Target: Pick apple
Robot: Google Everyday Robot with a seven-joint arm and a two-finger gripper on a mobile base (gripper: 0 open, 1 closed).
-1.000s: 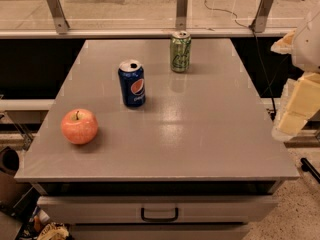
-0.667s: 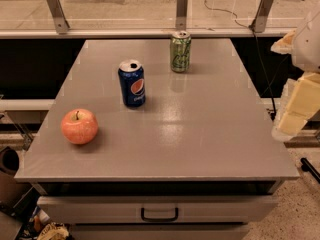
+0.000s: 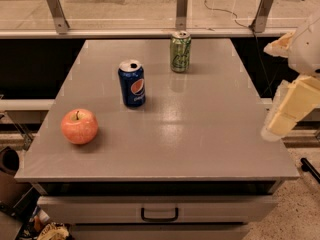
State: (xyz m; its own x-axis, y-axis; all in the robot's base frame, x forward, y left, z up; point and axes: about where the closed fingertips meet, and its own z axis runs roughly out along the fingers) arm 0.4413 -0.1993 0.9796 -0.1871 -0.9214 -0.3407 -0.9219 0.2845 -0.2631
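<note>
The apple is round and red-pink with a short brown stem. It sits on the grey table near the front left corner. My gripper is cream-coloured and hangs at the right edge of the view, beside the table's right side. It is far to the right of the apple and holds nothing that I can see.
A blue Pepsi can stands upright behind and to the right of the apple. A green soda can stands further back near the table's far edge. A drawer with a black handle is below the tabletop. A railing runs behind.
</note>
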